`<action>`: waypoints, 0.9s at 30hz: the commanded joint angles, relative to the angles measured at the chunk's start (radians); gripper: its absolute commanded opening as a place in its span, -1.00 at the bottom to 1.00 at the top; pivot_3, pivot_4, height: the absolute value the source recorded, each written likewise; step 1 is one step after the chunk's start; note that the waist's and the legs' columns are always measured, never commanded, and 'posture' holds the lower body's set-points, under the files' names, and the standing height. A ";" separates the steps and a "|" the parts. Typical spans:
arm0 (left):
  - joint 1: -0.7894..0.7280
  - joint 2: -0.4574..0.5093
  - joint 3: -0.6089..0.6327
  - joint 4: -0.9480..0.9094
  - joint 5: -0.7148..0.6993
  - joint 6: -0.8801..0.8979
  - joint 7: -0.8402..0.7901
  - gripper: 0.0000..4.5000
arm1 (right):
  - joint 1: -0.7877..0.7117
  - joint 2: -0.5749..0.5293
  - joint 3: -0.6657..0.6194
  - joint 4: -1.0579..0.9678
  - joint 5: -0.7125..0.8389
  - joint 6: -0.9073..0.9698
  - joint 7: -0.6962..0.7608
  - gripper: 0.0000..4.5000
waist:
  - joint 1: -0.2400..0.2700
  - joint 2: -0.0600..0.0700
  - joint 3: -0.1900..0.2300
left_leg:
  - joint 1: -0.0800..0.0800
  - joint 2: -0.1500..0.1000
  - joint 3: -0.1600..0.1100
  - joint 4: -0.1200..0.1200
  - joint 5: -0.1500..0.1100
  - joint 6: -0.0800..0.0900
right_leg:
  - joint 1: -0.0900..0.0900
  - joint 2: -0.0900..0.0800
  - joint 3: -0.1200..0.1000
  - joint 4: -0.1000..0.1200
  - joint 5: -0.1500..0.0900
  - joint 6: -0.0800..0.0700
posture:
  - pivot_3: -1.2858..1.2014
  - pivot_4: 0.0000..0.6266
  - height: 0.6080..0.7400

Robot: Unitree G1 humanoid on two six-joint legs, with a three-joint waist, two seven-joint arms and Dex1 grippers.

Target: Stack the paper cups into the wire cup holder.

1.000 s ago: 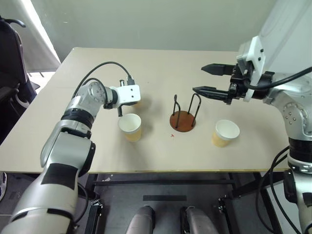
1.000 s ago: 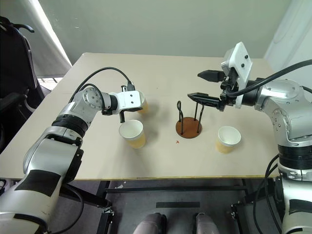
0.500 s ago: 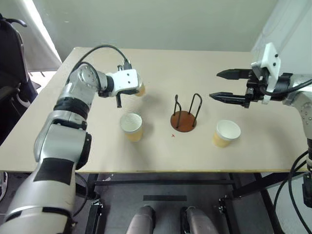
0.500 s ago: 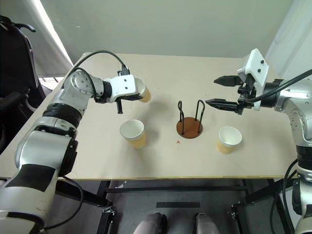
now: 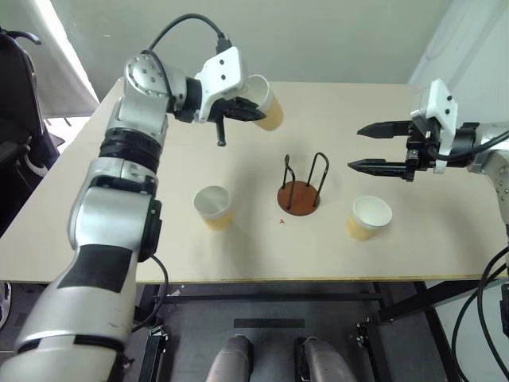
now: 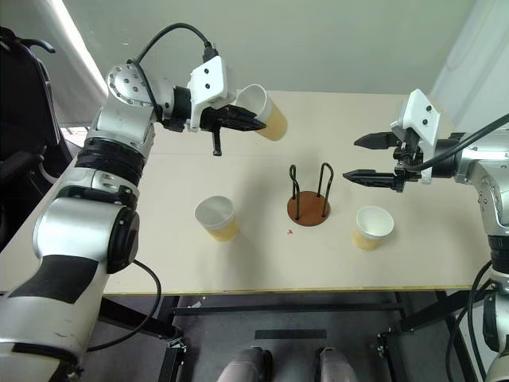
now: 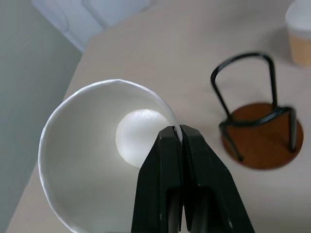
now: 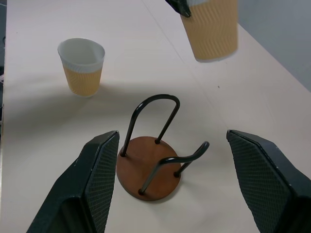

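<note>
**Handling the Paper Cups: Rim Grip and Load Behaviour**

We are holding one paper cup point(image 5: 262, 102) in the left pincer point(image 6: 253, 123). The fingers point(image 7: 182, 145) are pressed fully together across the cup wall at the rim, one inside and one outside, and the cup is hanging tilted, clear of the counter point(image 5: 334, 111).

The right pincer point(image 5: 359, 148) is standing wide open and empty. The wire cup holder point(image 5: 301, 188) is sitting below and just ahead of its tips, empty. A second cup point(image 5: 367, 217) is standing almost directly beneath that pincer, and a third cup point(image 5: 214, 207) is standing to the left of the holder, below the left pincer.

We are judging these cups as very light, thin-walled and easily crushed. The ribbed outer wall is probably giving fair friction, while the smooth white inside is likely slipperier. We are treating the rolled rim as the stiffest place to pinch; squeezing the mid-wall would likely dent it. A one-sided rim hold is letting the cup swing, so lowering between the wire loops calls for slow, level travel.
</note>
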 commanded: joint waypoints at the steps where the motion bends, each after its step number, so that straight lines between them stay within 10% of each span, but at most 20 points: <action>1: -0.040 -0.012 0.031 -0.066 -0.053 0.040 -0.021 -0.98 | -0.021 -0.007 -0.023 -0.033 -0.003 -0.011 -0.011 0.59 | -0.001 0.000 0.000 | 0.000 0.000 0.001 0.000 0.000 0.000 | 0.000 0.001 0.000 0.000 0.000 0.000 | 0.03 -0.52 1.00; 27: 0.071 -0.084 -0.038 -0.200 -0.106 0.203 -0.201 -0.98 | 0.065 -0.036 -0.077 -0.145 0.020 0.047 -0.071 0.59 | 0.003 0.000 0.000 | 0.001 0.000 0.001 0.003 0.000 0.003 | 0.003 -0.001 -0.001 -0.001 0.002 0.003 | 0.03 -0.52 1.00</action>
